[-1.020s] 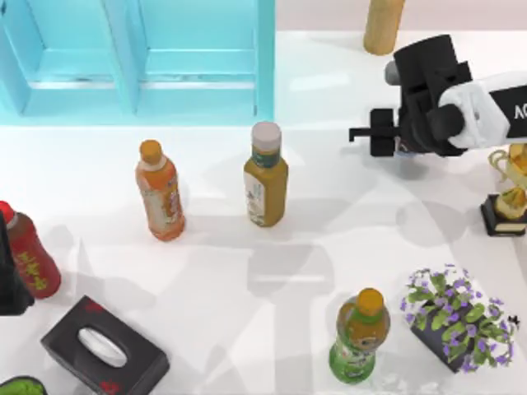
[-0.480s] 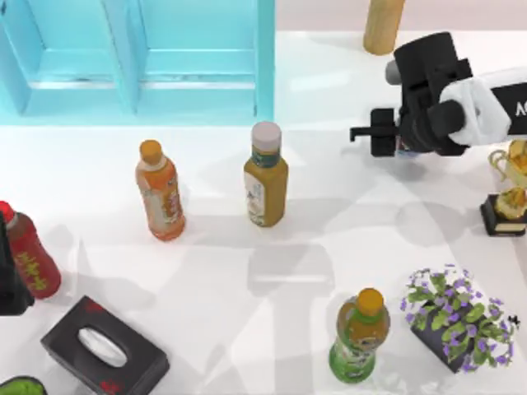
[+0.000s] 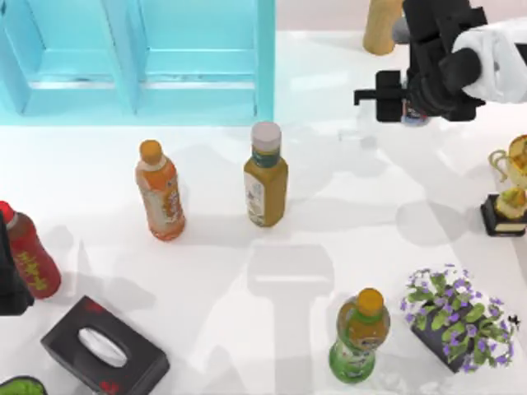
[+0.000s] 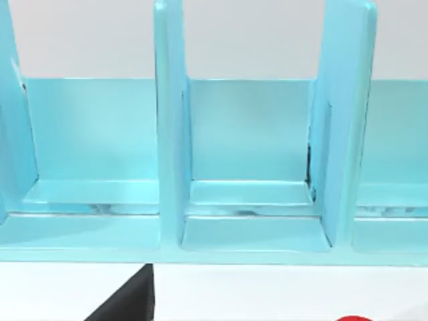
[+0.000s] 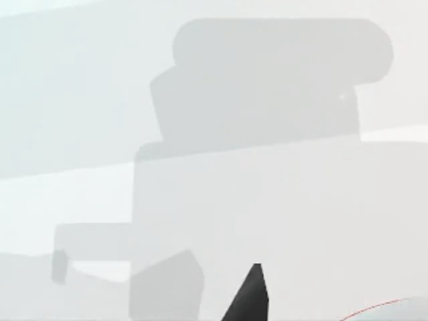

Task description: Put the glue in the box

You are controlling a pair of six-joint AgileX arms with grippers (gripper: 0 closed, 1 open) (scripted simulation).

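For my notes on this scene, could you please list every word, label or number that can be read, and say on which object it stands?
No text can be read with certainty.
Red bottle: yellow characters, too blurred to read.
Orange bottle, yellow-brown bottle, green bottle: printed labels, too small to read.
Black tissue box: red marks, illegible.

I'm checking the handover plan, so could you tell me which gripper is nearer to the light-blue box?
Right. The right gripper hangs off the light-blue box's right end, near the table's far edge. The left arm sits parked at the table's left edge, farther away toward the near side.
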